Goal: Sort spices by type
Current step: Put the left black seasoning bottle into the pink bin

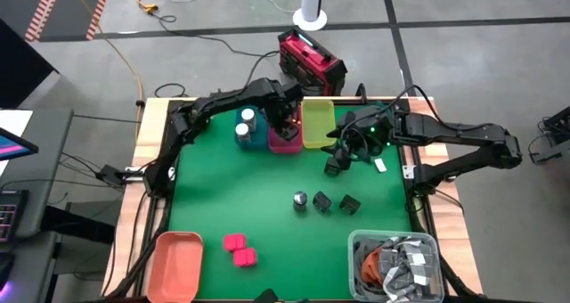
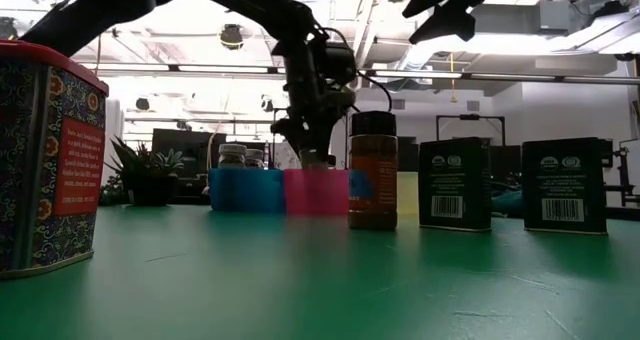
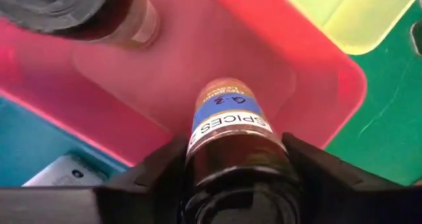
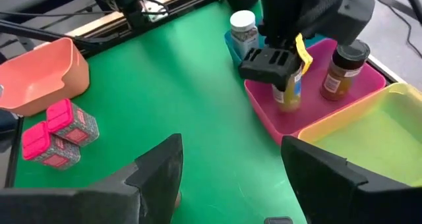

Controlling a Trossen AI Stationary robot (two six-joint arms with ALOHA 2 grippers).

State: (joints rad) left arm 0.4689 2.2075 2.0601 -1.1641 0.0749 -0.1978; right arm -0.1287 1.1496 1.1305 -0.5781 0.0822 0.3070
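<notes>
My left gripper (image 1: 285, 125) is shut on a dark-capped jar with a blue label (image 3: 227, 118), which it holds inside the pink bin (image 1: 287, 144). A second dark-capped jar (image 4: 339, 69) stands in that bin. White-capped jars (image 1: 245, 123) stand in the blue bin (image 1: 252, 141). My right gripper (image 4: 231, 178) is open and hovers over the green mat to the right of the bins. On the mat stand another dark-capped jar (image 1: 300, 199), two black boxes (image 1: 322, 200) (image 1: 350, 205) and two pink blocks (image 1: 239, 249). My left gripper pinches the blue-labelled jar at its capped upper end (image 4: 285, 71) between the two fingers (image 3: 158, 171), coming from above and pointing down. The jar hangs upright with its lower end inside the pink bin. I cannot tell whether its base touches the bin's floor.
An empty yellow bin (image 1: 318, 125) sits to the right of the pink one. An orange bin (image 1: 174, 263) is at the near left corner. A grey container of crumpled grey, white and orange cloth (image 1: 396, 266) is at the near right corner. Open mat lies in the middle.
</notes>
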